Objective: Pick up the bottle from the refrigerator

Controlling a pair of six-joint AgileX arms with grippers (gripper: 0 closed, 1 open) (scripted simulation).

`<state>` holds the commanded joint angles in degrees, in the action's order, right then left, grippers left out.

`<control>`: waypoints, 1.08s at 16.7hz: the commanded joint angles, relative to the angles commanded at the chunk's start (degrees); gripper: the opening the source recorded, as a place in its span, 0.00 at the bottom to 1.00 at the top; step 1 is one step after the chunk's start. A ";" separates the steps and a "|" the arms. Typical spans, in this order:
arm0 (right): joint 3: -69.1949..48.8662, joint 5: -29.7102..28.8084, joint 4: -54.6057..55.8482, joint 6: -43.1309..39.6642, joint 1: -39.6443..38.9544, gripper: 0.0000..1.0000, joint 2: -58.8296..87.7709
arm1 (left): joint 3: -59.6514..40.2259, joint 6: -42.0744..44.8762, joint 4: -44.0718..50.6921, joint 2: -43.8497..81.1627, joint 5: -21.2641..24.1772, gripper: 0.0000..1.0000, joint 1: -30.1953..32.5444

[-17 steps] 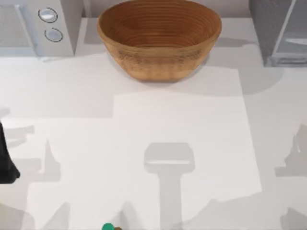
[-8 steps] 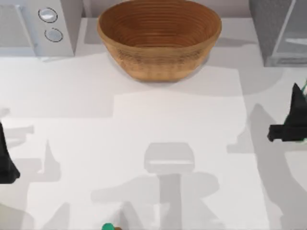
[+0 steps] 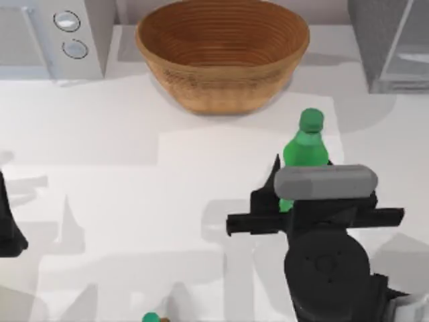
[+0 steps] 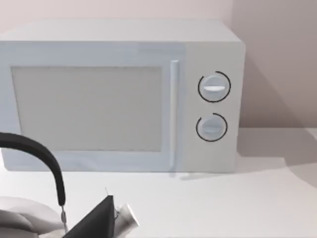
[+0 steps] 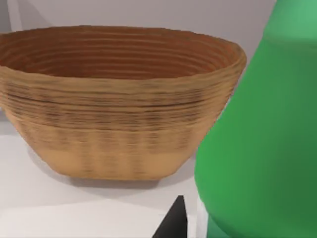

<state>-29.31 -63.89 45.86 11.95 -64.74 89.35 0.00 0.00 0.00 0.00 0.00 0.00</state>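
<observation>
Bottle (image 3: pixel 306 153) upright in right gripper (image 3: pixel 285 201), fingers closed on lower body, over table between basket (image 3: pixel 222 54) and fridge (image 3: pixel 392 43). Risk: low grip, bottle tips or slips during carry. Left arm parked at left edge.

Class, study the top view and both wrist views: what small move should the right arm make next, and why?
Probably carry the bright green bottle a little further toward the woven brown basket. The right gripper appears closed on the bottle's lower body, already away from the dark grey refrigerator, with the basket just ahead. The left arm is parked at the table's left edge.
</observation>
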 joint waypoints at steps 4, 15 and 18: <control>-5.34 -9.60 6.17 1.45 -8.35 0.00 11.57 | 0.00 0.00 0.00 0.00 0.00 1.00 0.00; -6.77 -9.86 11.18 -0.05 -8.00 0.00 18.03 | 0.00 0.00 0.00 0.00 0.00 1.00 0.00; -8.05 -6.47 18.02 -2.04 -4.47 0.00 23.21 | 0.00 0.00 0.00 0.00 0.00 1.00 0.00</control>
<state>-37.36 -70.36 63.87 9.91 -69.21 112.56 0.00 0.00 0.00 0.00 0.00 0.00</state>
